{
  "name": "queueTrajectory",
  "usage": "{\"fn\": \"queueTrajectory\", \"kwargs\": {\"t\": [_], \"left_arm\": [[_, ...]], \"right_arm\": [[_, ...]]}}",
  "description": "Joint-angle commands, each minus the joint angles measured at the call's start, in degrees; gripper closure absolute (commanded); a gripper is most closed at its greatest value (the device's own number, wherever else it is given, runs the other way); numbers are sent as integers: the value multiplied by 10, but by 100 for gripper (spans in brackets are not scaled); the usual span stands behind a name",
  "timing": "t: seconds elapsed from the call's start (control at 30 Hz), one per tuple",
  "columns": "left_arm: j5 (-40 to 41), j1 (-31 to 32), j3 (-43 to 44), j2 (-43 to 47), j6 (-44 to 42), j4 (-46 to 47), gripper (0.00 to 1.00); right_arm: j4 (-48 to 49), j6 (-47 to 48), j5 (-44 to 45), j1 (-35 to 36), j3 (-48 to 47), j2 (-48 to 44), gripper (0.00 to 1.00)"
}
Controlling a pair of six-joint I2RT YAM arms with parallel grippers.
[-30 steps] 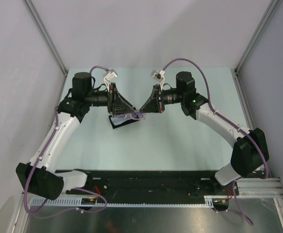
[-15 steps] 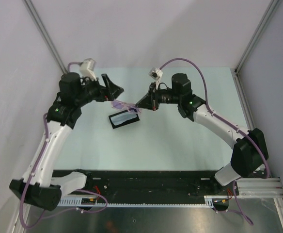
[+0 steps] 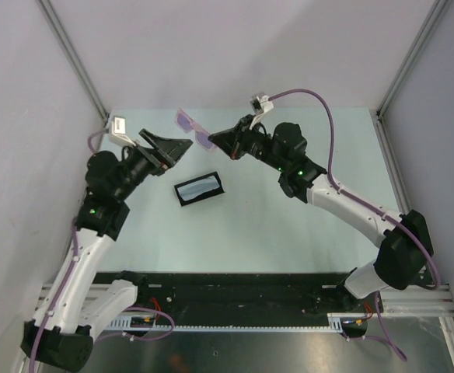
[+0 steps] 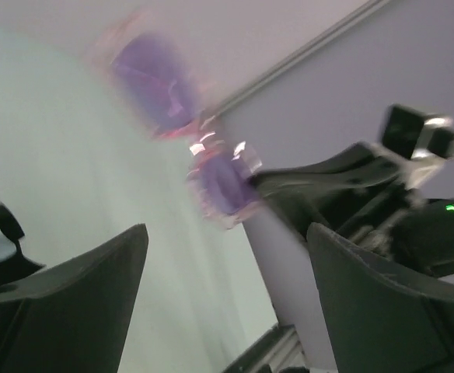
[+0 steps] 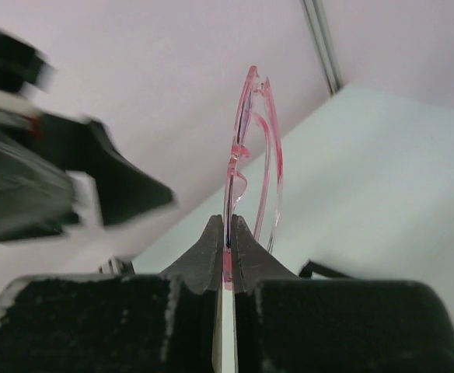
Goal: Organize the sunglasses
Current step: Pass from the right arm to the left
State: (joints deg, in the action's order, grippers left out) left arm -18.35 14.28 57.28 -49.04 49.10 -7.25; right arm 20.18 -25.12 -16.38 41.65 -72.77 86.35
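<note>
- Right gripper (image 5: 228, 237) is pinched tight on one outer end of the sunglasses (image 3: 193, 128), so the purple lenses stick out free toward my left arm with nothing pressing on them
- The glasses hang in the air above the table (image 3: 289, 210), past the far side of the black case (image 3: 199, 189), not touching it
- Left gripper (image 3: 179, 150) has its jaws wide apart, near the free end of the frame and holding nothing; I reckon that leaves it ready for that end or the case
- Left wrist view is smeared, so I can't judge the gap there
</note>
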Motion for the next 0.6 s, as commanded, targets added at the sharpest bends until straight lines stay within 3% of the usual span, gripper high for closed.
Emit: {"fn": "queueTrajectory", "kwargs": {"t": [0.0, 0.1, 0.3, 0.57], "left_arm": [[-24, 0, -73, 13, 142, 192, 16], [-19, 0, -60, 10, 133, 213, 25], [-37, 2, -41, -7, 130, 286, 35], [-127, 13, -27, -33, 132, 398, 32]], "right_arm": [[116, -40, 74, 21, -24, -47, 100], [139, -66, 76, 28, -25, -57, 100], [148, -121, 79, 38, -25, -72, 100], [161, -210, 75, 35, -34, -88, 100]]}}
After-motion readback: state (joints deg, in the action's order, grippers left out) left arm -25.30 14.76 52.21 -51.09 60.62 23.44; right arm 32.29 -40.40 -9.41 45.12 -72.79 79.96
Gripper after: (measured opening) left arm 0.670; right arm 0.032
